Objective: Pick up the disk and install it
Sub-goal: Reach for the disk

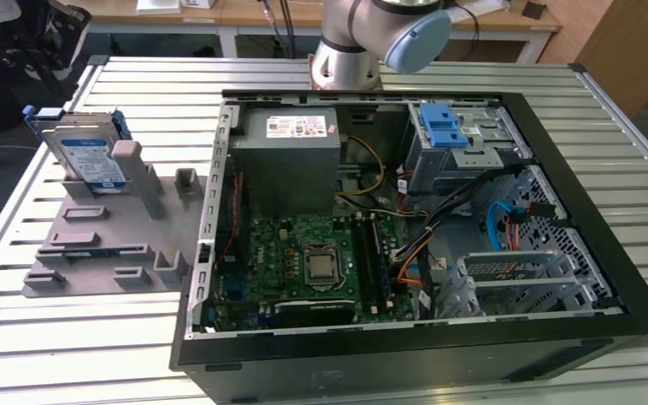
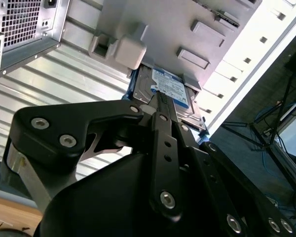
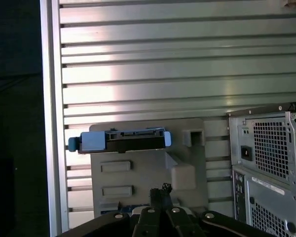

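Standing on edge in the far slot of the grey plastic stand (image 1: 110,245), at the exterior view's left of the open computer case (image 1: 594,278), the disk (image 1: 88,156) is not yet held. In the first wrist view the gripper (image 3: 160,191) hangs well apart from it, fingertips pressed together on nothing. As I judge it, fingers brought down unspread would strike the disk's top edge. An off-centre pinch could catch the stand's post (image 1: 131,169) and tip the disk or drag the stand.

An open computer case (image 1: 414,359) lies on the slatted metal table (image 1: 65,354), beside a grey plastic stand (image 1: 99,253).
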Motion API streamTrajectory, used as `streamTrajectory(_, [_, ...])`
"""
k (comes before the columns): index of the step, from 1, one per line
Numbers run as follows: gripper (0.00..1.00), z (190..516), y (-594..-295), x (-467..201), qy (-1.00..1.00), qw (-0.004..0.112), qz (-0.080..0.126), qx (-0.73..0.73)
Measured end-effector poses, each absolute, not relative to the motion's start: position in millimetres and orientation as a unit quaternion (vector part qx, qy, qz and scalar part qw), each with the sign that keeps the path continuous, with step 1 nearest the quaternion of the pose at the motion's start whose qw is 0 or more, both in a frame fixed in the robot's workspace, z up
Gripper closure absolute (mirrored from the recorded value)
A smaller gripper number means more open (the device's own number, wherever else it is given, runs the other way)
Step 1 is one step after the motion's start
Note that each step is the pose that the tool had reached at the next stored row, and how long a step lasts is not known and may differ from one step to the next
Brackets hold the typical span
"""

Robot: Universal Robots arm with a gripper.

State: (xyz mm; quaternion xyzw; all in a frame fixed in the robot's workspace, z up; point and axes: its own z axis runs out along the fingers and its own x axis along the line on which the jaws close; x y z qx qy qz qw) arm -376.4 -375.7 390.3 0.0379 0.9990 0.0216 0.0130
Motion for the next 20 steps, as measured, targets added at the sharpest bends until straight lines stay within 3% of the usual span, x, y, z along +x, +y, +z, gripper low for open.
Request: streamTrajectory(20, [0.89,388.0,-360.6,-409.4,0.999,0.013,0.022,0.038])
